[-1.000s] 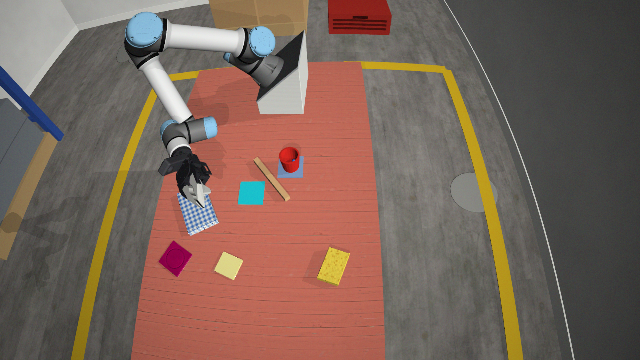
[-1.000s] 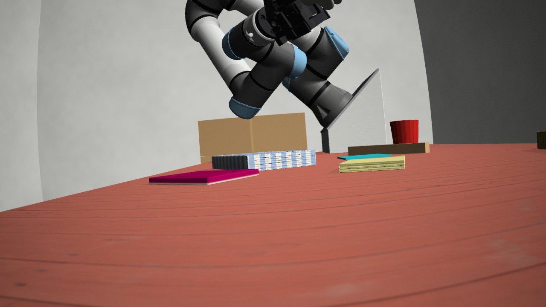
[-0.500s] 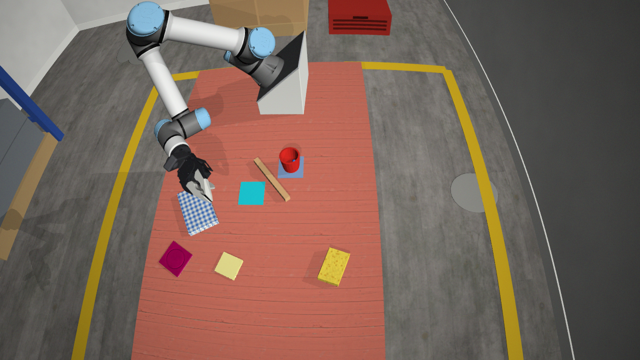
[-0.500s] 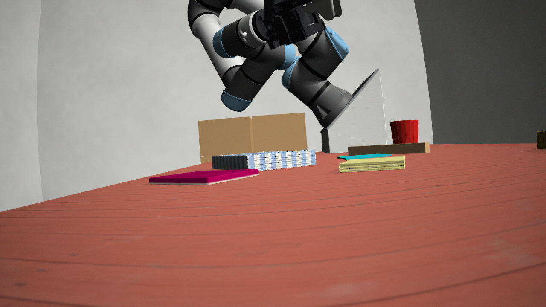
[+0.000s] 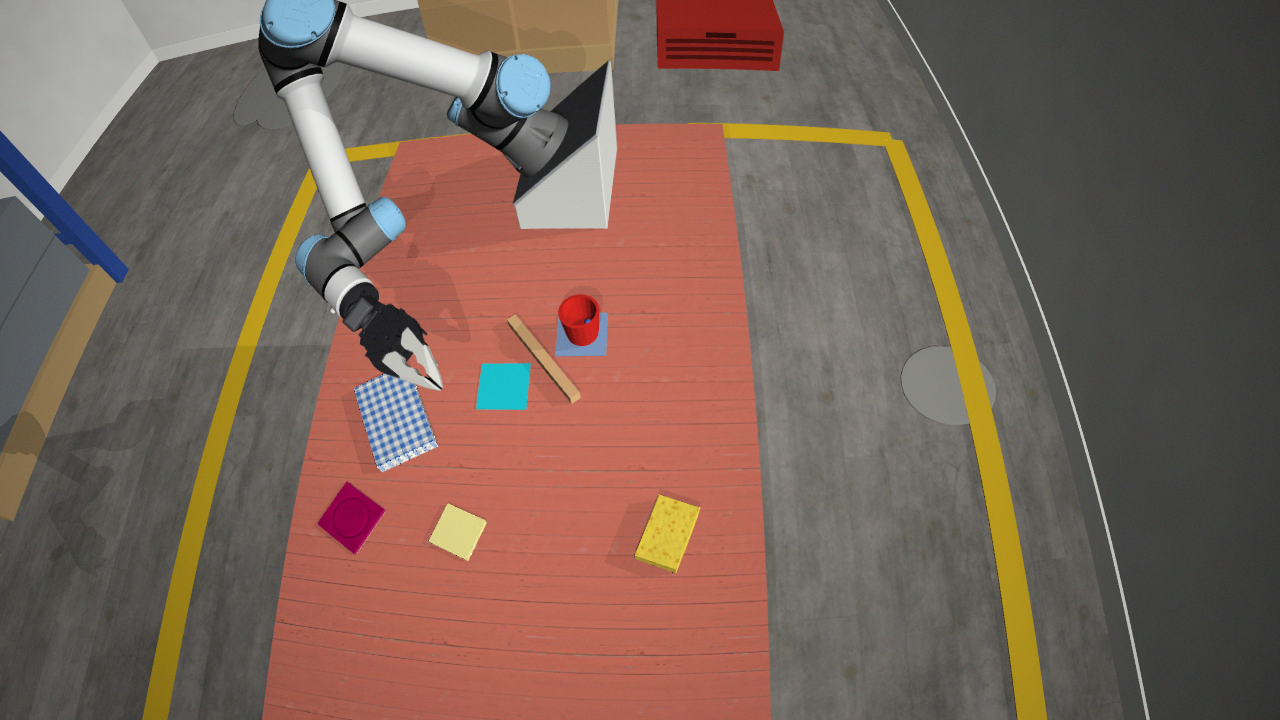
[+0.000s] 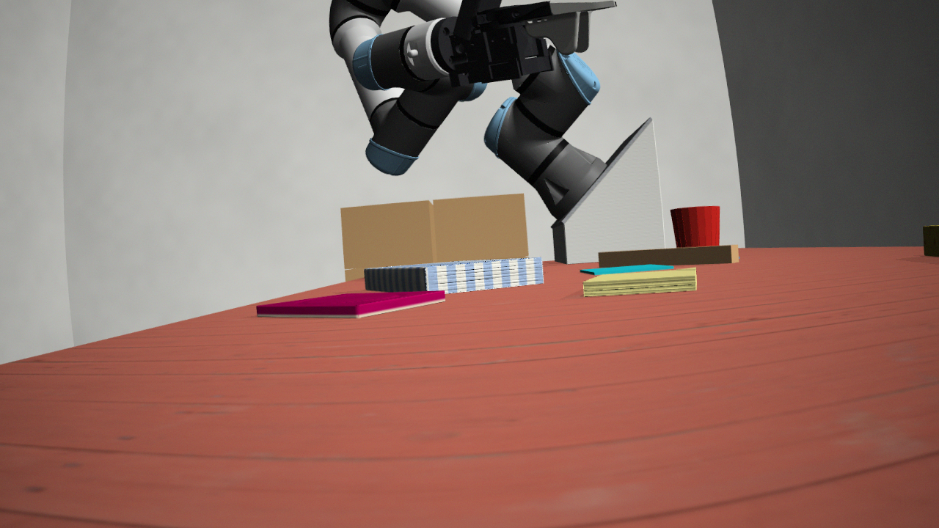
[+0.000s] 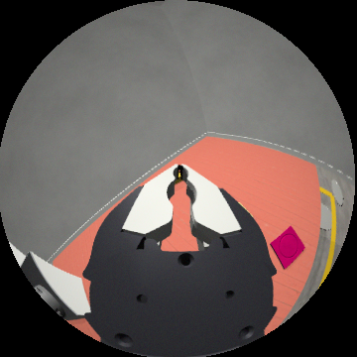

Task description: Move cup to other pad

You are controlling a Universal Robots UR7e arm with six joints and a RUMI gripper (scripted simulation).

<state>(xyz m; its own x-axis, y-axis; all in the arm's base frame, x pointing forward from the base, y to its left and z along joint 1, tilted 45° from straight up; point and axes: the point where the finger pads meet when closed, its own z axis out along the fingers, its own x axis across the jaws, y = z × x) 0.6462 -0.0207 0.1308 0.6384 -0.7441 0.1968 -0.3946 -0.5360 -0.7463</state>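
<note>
Top view: hand pressed together, empty, above checked cloth; red cup sat on blue pad, rail between it and cyan pad. Exterior view: cup upright on worktop. Wrist view: fingertips touching. Approach step; next needs spreading, reaching cup.

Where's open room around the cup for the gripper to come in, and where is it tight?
The red cup stands on the blue pad. Toward the table's right edge and toward the white wedge mount, only bare boards border it. Its left is tight: the wooden rail lies close, the cyan pad just beyond. The shut gripper hovers by the checkered cloth.
</note>
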